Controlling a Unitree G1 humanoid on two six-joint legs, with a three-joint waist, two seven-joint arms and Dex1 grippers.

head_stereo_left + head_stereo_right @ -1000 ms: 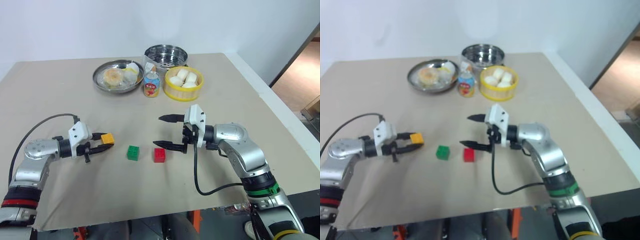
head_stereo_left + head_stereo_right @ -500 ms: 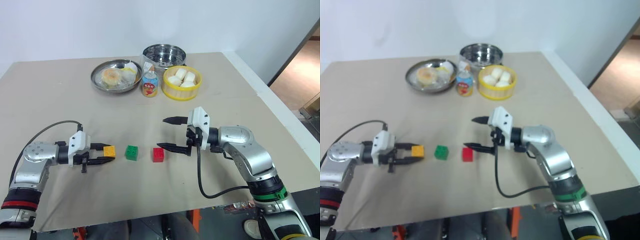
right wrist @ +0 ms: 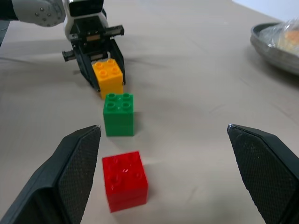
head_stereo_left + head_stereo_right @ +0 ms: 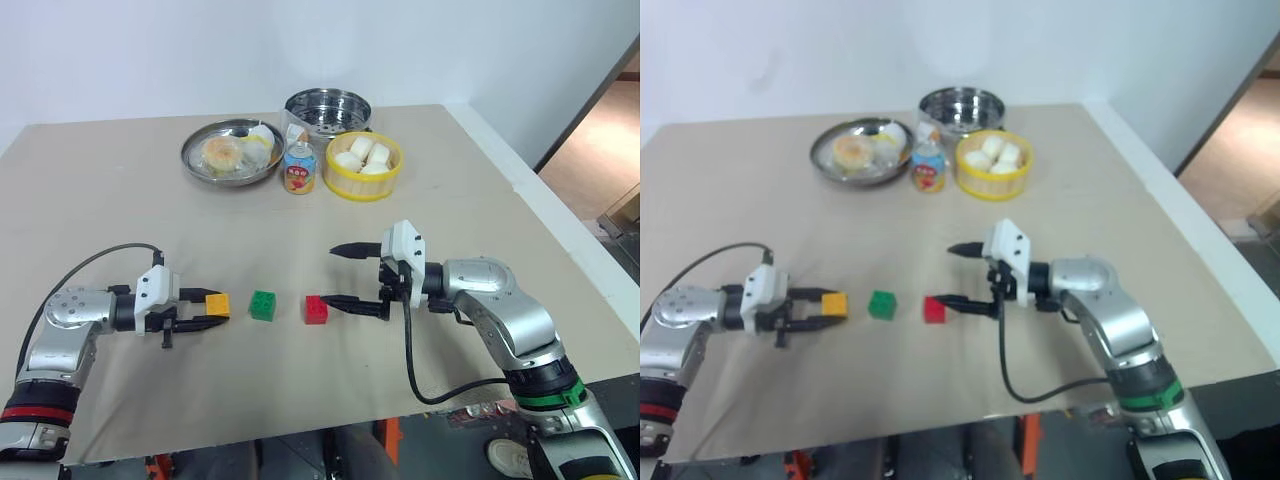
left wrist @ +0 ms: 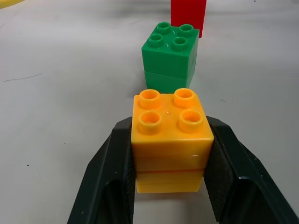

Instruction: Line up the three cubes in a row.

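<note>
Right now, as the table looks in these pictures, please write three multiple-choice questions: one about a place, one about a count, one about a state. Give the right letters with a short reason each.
1. Which cube lies between the other two in the row?
A. the red cube
B. the green cube
C. the orange-yellow cube

2. How many cubes does no gripper hold?
A. none
B. one
C. two

3. How do the right gripper's fingers stand?
A. wide apart with nothing between them
B. closed on the red cube
C. closed on the drink can

Answers:
1. B: the green cube sits with the orange-yellow cube on one side and the red cube on the other.
2. C: the left gripper clamps only the orange-yellow cube; green and red stand free on the table.
3. A: the right gripper has one finger beside the red cube and the other far from it, gripping nothing.
</note>
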